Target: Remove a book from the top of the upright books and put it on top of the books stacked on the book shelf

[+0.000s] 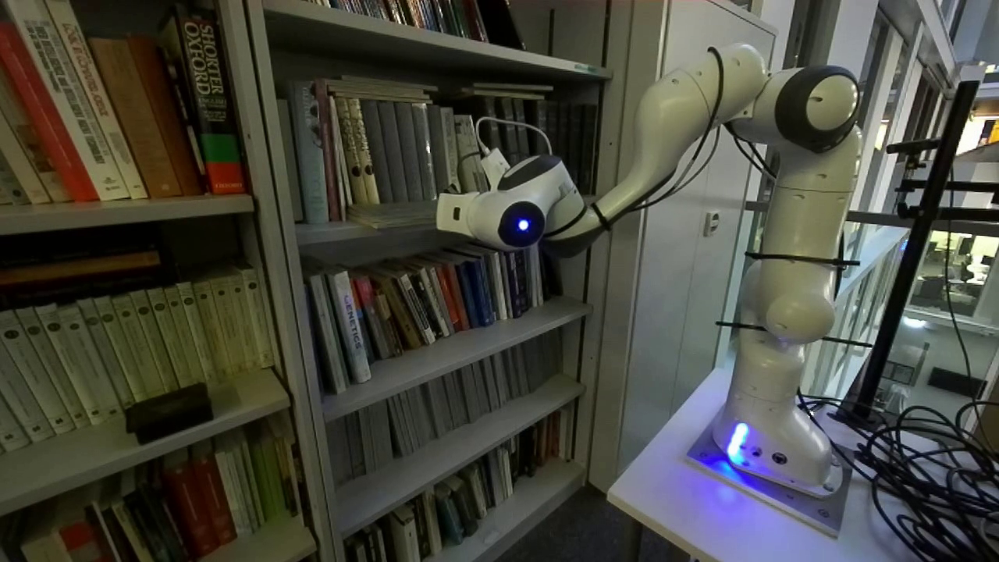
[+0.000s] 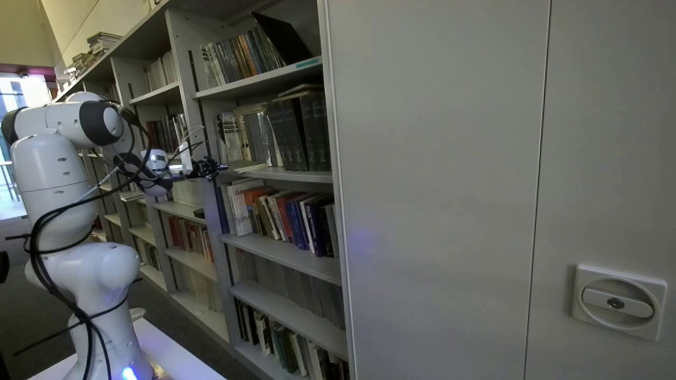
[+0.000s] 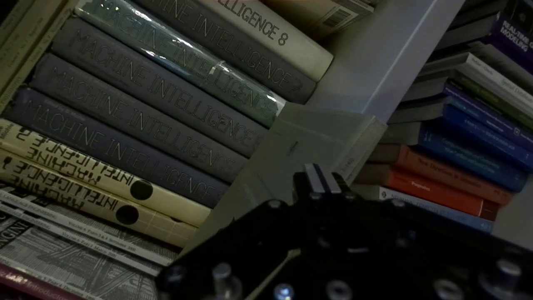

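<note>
The grey metal book shelf (image 1: 484,337) is packed with books; it also shows in an exterior view (image 2: 288,255). Upright books (image 1: 396,148) stand on its second visible board, with thin books lying flat on top at the left (image 1: 382,86) and at the right (image 1: 511,88). A low stack of pale books (image 1: 394,214) lies flat on that board in front of them; its top cover fills the middle of the wrist view (image 3: 308,133). My gripper (image 3: 320,178) is shut with only a thin dark line between its pads, just before this stack. It points at the shelf in an exterior view (image 2: 224,167).
A row of coloured books (image 1: 437,293) stands on the board below. A shelf post (image 1: 277,234) divides this unit from the paler unit with red and cream volumes (image 1: 101,117). A closed cabinet (image 1: 687,234) adjoins the right side. Cables (image 1: 921,468) lie by the robot base.
</note>
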{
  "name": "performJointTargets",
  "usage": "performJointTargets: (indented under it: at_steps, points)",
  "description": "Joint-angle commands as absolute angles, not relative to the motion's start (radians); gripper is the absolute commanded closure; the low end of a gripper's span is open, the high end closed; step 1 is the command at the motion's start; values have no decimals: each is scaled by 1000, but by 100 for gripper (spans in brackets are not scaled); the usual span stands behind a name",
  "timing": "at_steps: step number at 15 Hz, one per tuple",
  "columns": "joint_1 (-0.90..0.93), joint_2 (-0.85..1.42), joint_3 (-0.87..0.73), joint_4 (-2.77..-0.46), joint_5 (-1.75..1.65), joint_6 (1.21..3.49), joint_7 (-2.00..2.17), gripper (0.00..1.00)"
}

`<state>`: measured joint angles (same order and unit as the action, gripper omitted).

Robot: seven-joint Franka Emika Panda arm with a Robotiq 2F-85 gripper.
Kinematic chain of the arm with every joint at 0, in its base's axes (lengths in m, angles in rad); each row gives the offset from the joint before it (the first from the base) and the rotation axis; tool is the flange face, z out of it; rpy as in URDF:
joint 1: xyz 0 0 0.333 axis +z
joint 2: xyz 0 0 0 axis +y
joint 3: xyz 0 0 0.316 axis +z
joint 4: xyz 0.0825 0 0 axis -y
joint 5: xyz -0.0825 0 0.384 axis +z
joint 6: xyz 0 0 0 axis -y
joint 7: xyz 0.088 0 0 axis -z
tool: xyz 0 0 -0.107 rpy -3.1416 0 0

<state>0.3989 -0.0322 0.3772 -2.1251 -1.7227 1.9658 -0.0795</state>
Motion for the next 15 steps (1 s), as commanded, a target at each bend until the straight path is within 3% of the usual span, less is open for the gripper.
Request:
performJointTargets:
  at_steps: [1,15]
  points:
    - [387,-18,374,-2101,-1756,1975,-70,100]
    - [376,-21,367,-2109,-1768,1992,-80,100]
